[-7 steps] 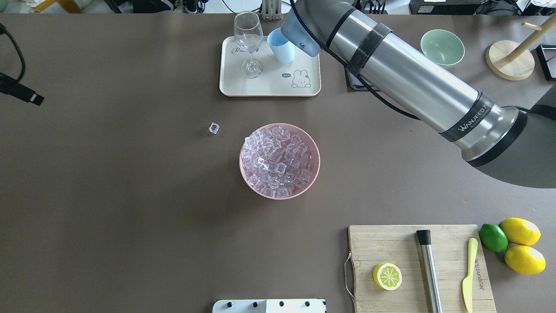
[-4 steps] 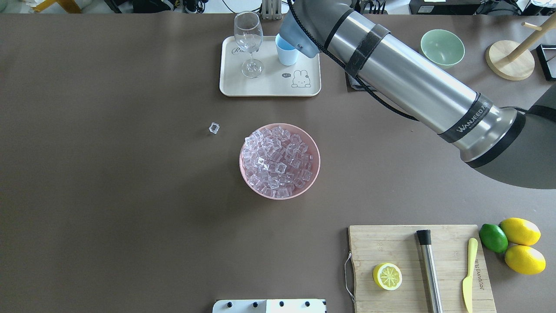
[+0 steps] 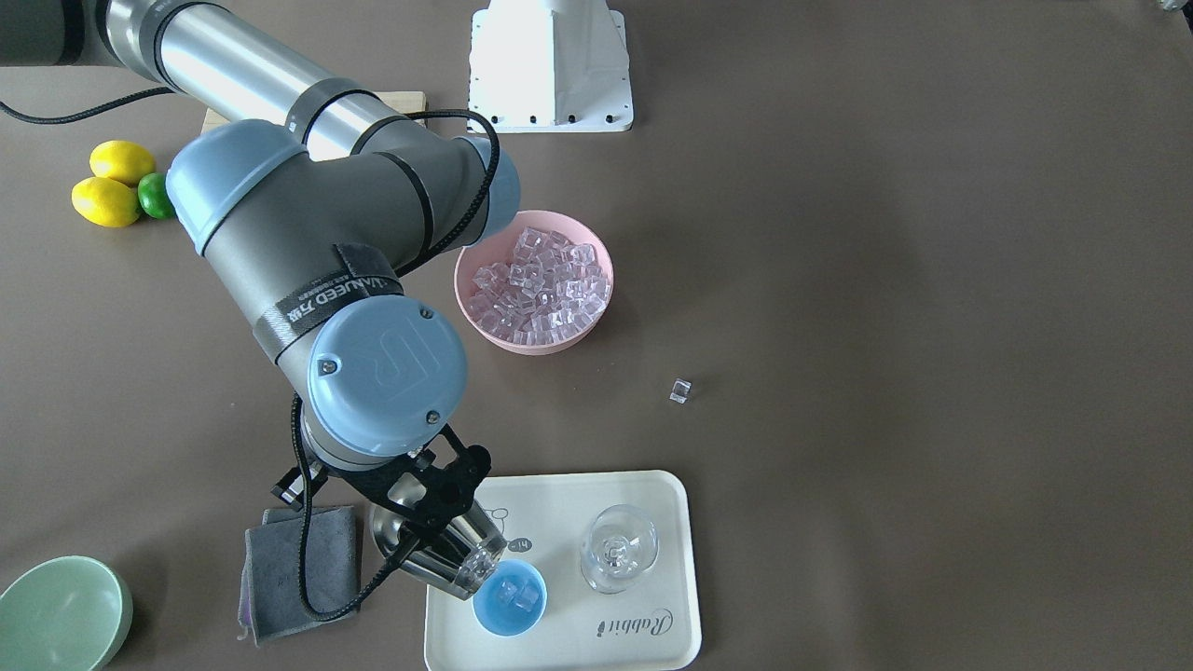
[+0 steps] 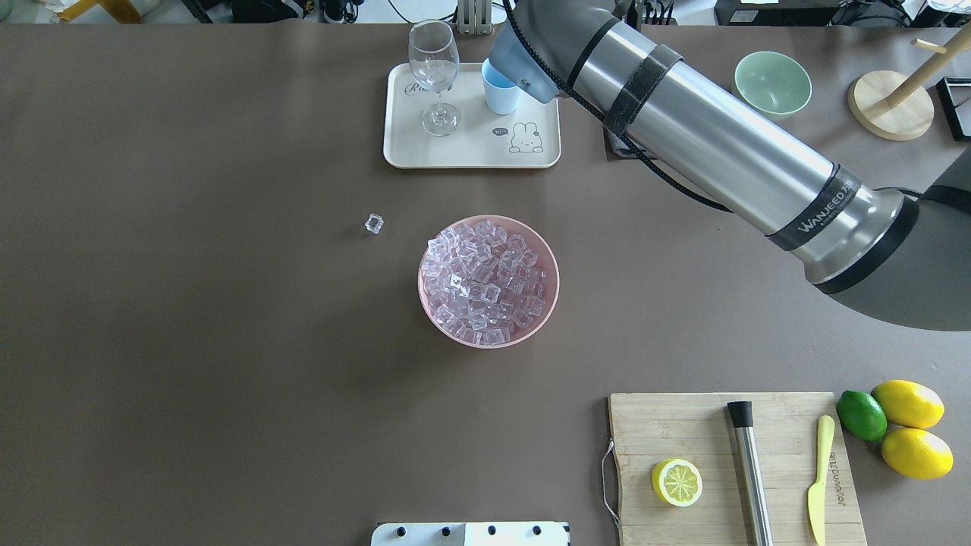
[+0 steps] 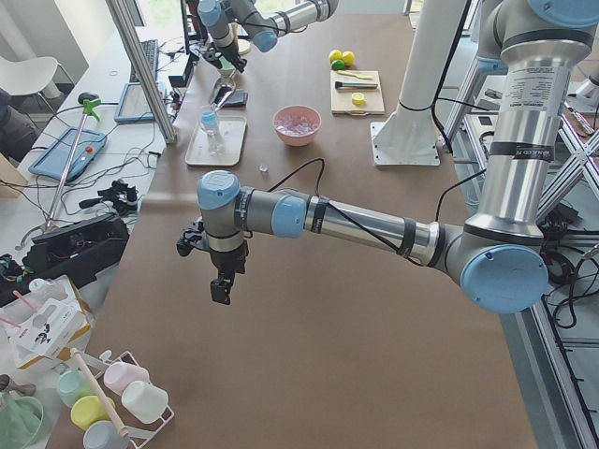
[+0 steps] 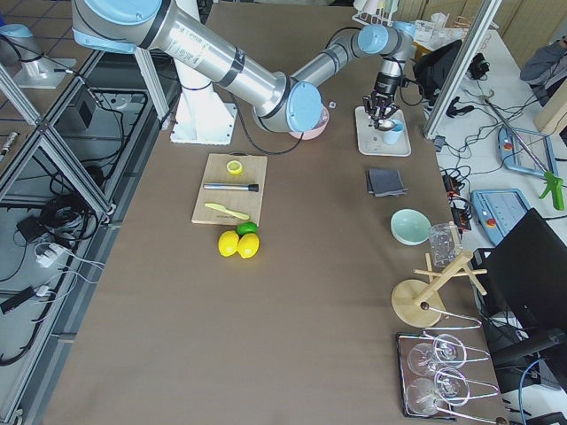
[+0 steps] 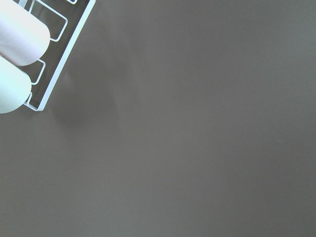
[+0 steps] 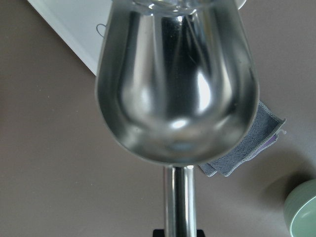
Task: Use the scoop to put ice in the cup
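Scoop (image 3: 436, 556) tipped at one cup (image 3: 492, 617) holding two ice cubes (image 3: 518, 593), right fingers (image 3: 431, 515) grasping it, left fingers (image 5: 223, 281) unclear

Silver tube links (image 4: 721, 144), grey housings (image 3: 308, 233), pale-blue joint caps (image 3: 387, 373) — black cable (image 3: 491, 179), WANJEED strap (image 3: 326, 294), white base (image 3: 550, 65).

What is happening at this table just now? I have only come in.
The right gripper holds the scoop tipped at the rim of the cup. The cup stands on the cream tray beside a wine glass. A few pieces of ice lie in the cup. The pink bowl is full of more ice, and one loose cube lies on the table. The left gripper hangs over the table's far end, away from all this.
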You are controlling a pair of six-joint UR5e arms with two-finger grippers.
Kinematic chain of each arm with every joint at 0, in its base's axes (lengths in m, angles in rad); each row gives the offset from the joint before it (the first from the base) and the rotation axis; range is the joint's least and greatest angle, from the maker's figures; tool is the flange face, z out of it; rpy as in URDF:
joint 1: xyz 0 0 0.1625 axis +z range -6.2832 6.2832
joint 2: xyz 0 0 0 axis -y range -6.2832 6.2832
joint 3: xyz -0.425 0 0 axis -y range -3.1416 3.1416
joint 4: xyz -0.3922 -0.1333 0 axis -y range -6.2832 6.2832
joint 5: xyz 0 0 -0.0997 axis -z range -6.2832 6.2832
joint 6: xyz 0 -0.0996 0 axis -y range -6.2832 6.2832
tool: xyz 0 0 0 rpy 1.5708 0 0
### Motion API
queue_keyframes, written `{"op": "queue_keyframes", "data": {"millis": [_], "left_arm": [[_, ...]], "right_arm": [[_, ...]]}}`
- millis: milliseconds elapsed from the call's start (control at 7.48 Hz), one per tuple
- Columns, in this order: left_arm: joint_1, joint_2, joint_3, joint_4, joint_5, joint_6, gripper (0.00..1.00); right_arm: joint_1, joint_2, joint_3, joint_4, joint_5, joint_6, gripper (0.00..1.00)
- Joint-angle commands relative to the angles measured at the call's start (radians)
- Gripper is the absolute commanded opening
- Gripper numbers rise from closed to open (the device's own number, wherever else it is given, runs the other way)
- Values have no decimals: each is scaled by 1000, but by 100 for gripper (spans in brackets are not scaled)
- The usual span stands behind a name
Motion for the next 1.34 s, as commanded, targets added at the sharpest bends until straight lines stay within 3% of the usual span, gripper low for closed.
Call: {"op": "queue_keyframes", "data": {"millis": [0, 267, 401, 802, 935, 1069, 1203], "left_arm": [[-1, 4, 10, 3, 15, 7, 99], [1, 4, 10, 3, 15, 7, 99], [1, 4, 10, 3, 15, 10, 99], [-3, 4, 16, 3, 15, 10, 99], [-4, 4, 16, 3, 13, 10, 99], [-4, 4, 16, 3, 13, 10, 99], [-4, 4, 16, 3, 13, 10, 99]], "right_arm": [[0, 5, 1, -30, -32, -24, 0], [0, 9, 6, -41, -40, -24, 0], [0, -10, 73, -64, -40, -23, 0], [63, -304, 500, -101, 27, 81, 0], [69, -461, 684, -95, 52, 227, 0], [74, -633, 853, -34, 61, 399, 0], [99, -778, 917, 61, 140, 499, 0]]}}
